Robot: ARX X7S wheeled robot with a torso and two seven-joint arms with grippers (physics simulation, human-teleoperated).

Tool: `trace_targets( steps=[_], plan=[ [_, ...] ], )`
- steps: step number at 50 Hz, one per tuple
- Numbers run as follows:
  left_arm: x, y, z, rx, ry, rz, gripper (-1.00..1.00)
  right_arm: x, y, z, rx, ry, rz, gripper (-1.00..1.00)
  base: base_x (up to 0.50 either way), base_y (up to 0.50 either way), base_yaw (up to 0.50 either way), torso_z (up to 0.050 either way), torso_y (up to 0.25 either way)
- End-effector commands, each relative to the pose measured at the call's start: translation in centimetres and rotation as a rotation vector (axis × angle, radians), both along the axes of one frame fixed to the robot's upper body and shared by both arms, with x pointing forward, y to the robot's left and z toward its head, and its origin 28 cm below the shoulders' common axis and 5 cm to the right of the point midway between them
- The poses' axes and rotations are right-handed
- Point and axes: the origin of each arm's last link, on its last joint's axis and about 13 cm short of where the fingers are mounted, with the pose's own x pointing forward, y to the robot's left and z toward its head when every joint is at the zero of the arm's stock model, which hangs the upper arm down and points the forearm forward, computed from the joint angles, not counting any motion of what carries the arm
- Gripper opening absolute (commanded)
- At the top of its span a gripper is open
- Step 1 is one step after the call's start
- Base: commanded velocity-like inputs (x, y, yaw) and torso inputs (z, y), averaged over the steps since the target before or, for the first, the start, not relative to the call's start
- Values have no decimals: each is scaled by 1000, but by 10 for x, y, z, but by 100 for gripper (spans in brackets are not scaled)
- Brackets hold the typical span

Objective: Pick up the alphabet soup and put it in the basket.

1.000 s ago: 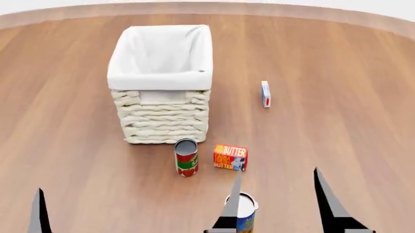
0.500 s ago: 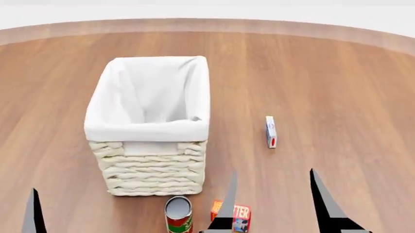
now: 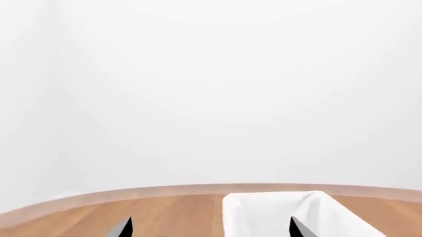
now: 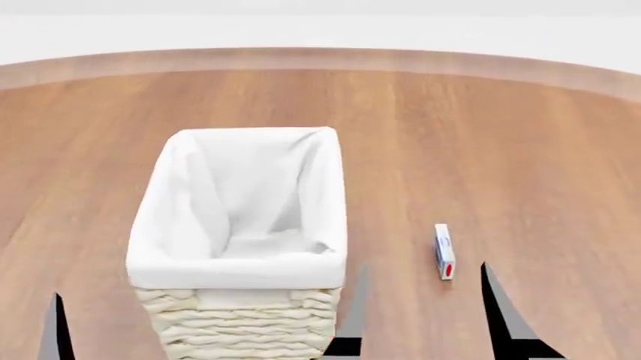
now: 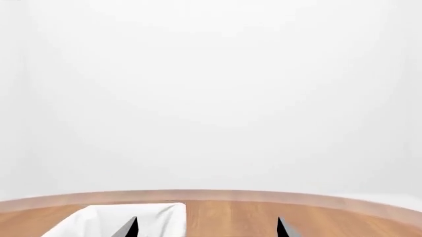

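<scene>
The wicker basket [image 4: 240, 247] stands on the wooden table [image 4: 481, 135], left of centre in the head view, its white cloth liner [image 4: 236, 199] folded over the rim and hanging down inside. The woven cream wall shows only along the near side, below the liner's fold. Nothing can be seen lying inside the basket.

The alphabet soup can does not appear in any of the three views, so its place cannot be told.

A small white carton [image 4: 443, 251] with blue and red print lies on the table to the right of the basket, well apart from it.

The right end effector [image 4: 421, 307] reaches in from the near edge of the head view with its two dark fingers spread wide and nothing between them; one finger [image 4: 356, 304] stands just beside the basket's near right corner, the other further right, near the carton. In the right wrist view the same end effector [image 5: 205, 227] shows two parted fingertips with part of the lined basket and some table between them.

Of the left end effector [image 3: 209, 227], the head view catches only one finger at the near left, but its wrist view shows two tips set wide apart, probably empty, with the basket's lined rim [image 3: 277, 205] behind them.
</scene>
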Motion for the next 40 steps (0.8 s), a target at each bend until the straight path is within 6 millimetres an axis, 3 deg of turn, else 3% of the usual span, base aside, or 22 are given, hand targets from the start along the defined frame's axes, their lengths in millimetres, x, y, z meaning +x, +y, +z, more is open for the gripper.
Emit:
trace_targets(
  steps=[1,25,34,38,40],
  plan=[
    [0,-1,-1,3,5,-2,100,0,1,-1,11,3,11,100,0,500,0,0,0],
    [1,-2,-2,15,11,-5,100,3,1,0,-7,5,5,100,0,500,0,0,0],
    [1,-1,-2,17,12,3,100,-3,0,2,-38,-51,36,100,0,0,0,0,0],
    [2,-1,-4,25,16,12,100,-3,-8,4,-12,-41,19,100,0,0,0,0,0],
    [4,0,-7,24,23,13,100,-3,-23,3,-39,-11,-12,100,0,0,0,0,0]
  ],
)
